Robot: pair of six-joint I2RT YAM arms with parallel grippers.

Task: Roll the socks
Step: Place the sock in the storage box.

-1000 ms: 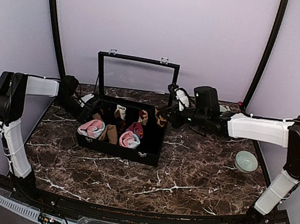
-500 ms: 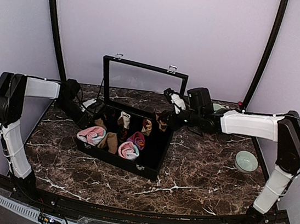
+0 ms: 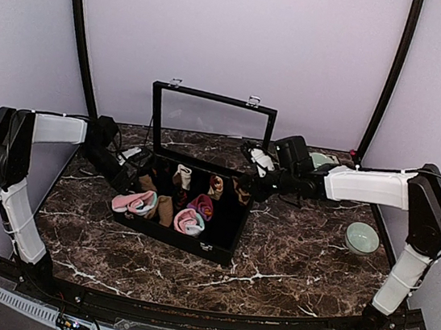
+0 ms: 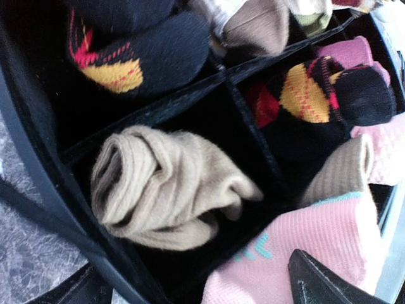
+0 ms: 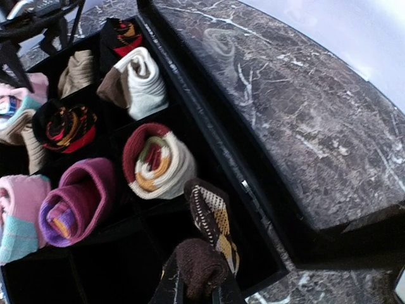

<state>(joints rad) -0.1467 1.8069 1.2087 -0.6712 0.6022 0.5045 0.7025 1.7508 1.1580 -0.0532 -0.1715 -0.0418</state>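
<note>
Right wrist view, right gripper [image 5: 197, 286] pinching brown checked sock [image 5: 212, 218], left gripper [image 4: 196, 283] spread wide over pink sock [image 4: 304, 234]

The table [image 3: 290, 255] before me is of dark brown marble with white veins. On its middle, a little to my left, stands a black box [image 3: 169, 235] with compartments. Its lid [image 3: 213, 96] is raised upright at the far side. Near the right edge, well apart from the box, sits a pale green bowl [image 3: 362, 237]. Behind my right arm lies a pale thing [image 3: 323, 157], mostly hidden.
</note>
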